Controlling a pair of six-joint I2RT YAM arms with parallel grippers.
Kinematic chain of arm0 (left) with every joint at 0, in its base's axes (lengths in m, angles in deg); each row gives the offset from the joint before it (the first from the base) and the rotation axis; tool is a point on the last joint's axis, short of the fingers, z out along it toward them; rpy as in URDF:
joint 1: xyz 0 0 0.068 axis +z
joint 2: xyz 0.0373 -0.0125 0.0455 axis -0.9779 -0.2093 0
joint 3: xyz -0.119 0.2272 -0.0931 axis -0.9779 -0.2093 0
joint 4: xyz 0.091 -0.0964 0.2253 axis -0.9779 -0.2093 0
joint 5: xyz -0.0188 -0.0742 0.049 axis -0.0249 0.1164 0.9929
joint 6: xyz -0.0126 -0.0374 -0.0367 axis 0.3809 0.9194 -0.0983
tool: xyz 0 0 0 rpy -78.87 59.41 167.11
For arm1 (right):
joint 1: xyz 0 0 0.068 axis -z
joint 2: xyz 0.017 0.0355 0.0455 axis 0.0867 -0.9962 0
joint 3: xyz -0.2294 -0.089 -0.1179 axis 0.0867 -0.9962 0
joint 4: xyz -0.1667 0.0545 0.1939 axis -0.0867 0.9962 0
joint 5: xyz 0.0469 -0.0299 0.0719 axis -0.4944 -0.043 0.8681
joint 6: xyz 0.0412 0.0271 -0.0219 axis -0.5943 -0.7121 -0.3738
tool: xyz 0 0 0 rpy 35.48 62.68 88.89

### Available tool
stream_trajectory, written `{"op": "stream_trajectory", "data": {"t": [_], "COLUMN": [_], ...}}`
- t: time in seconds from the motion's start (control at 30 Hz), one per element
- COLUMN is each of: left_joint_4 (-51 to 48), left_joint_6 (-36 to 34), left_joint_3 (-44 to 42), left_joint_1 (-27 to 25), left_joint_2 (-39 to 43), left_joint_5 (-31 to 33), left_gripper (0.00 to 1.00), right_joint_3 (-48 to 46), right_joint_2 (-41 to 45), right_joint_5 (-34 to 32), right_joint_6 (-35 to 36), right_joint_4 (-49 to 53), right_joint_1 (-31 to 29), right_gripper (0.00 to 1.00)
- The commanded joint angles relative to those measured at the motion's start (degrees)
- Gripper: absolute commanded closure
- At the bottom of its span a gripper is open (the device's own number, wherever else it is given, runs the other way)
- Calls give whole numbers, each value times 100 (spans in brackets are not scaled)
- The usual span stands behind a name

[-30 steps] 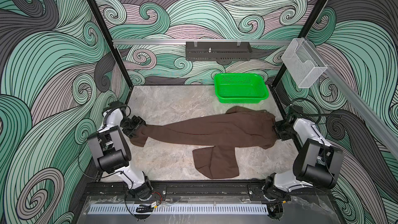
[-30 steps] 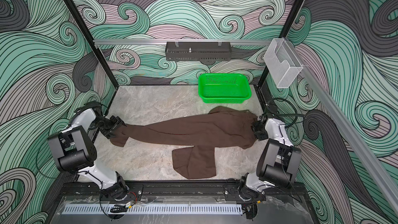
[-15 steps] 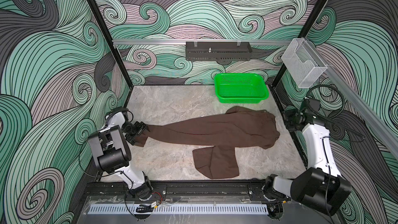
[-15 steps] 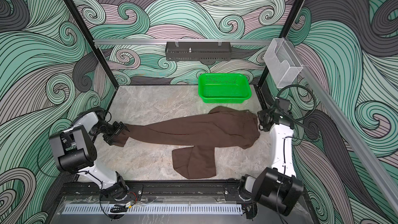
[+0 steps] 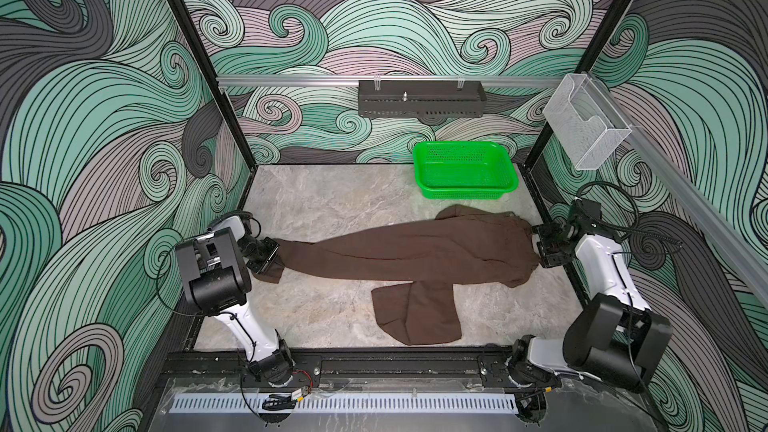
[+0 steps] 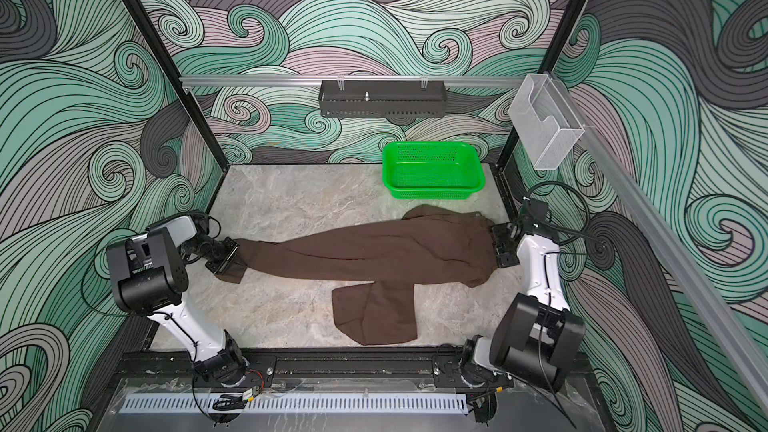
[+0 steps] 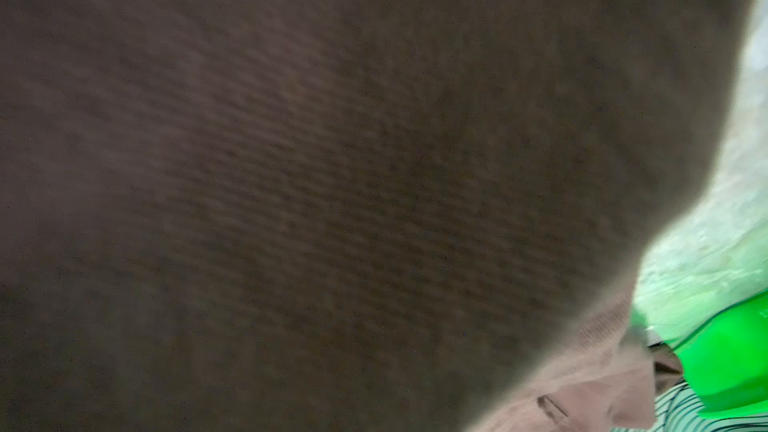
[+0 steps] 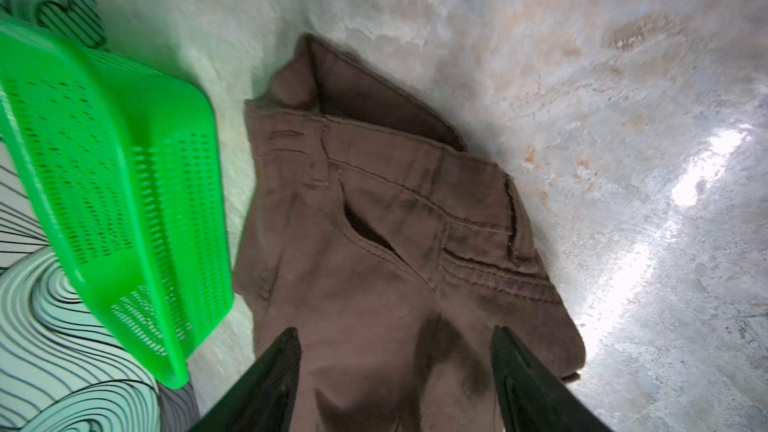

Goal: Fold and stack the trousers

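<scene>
The brown trousers lie across the marble table in both top views. The waist is at the right, one leg stretches to the left, and the other leg is folded toward the front edge. My left gripper is at the hem of the long leg and is shut on it. Brown fabric fills the left wrist view and hides the jaws. My right gripper stands open at the waist, its black fingers astride the pocket area without pinching it.
A green perforated basket sits at the back right, just behind the waist. A white wire-mesh holder hangs on the right rail and a dark shelf on the back wall. Black frame posts edge the table.
The left gripper has closed on the leg hem. The right gripper let go of the waist, lifted away to the right, and now is back at the waist with jaws open.
</scene>
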Motion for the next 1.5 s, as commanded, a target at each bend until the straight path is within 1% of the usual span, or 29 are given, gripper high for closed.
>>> {"op": "stream_trajectory", "data": {"t": [0.0, 0.1, 0.23, 0.4, 0.53, 0.77, 0.93, 1.03, 1.17, 1.23, 1.47], "left_joint_4": [215, 276, 96, 51, -18, 47, 25, 6, 3, 3, -2], "left_joint_6": [81, 47, 43, 57, -9, -51, -78, -77, -90, -104, -138], "left_joint_3": [476, 940, 1679, 2084, 2088, 1907, 1923, 1918, 1875, 1840, 1767], "left_joint_1": [37, 38, 199, 539, 729, 858, 870, 880, 882, 878, 878], "left_joint_2": [138, 549, 949, 1007, 839, 778, 781, 796, 833, 856, 903], "left_joint_5": [-324, -493, -402, -401, -492, -573, -582, -613, -625, -632, -652], "left_gripper": [100, 100, 100, 100, 100, 100, 100, 100, 100, 100, 100], "right_joint_3": [-32, 21, 170, 321, 374, 230, 175, 238, 737, 956, 1802], "right_joint_2": [-120, -200, -240, -274, -372, -696, -935, -1005, -1163, -1372, -2332], "right_joint_5": [247, 298, 293, 309, 442, 500, 433, 372, 123, 77, 39], "right_joint_6": [219, 342, 524, 753, 942, 999, 868, 761, 674, 576, 349], "right_joint_4": [152, 179, 222, 228, 221, 111, 50, -46, -34, -34, -31], "right_joint_1": [-7, -18, -17, -72, -295, -1139, -1655, -1693, -1701, -1699, -1759], "right_gripper": [25, 25, 25, 26, 29, 37, 37, 34, 30, 30, 36]}}
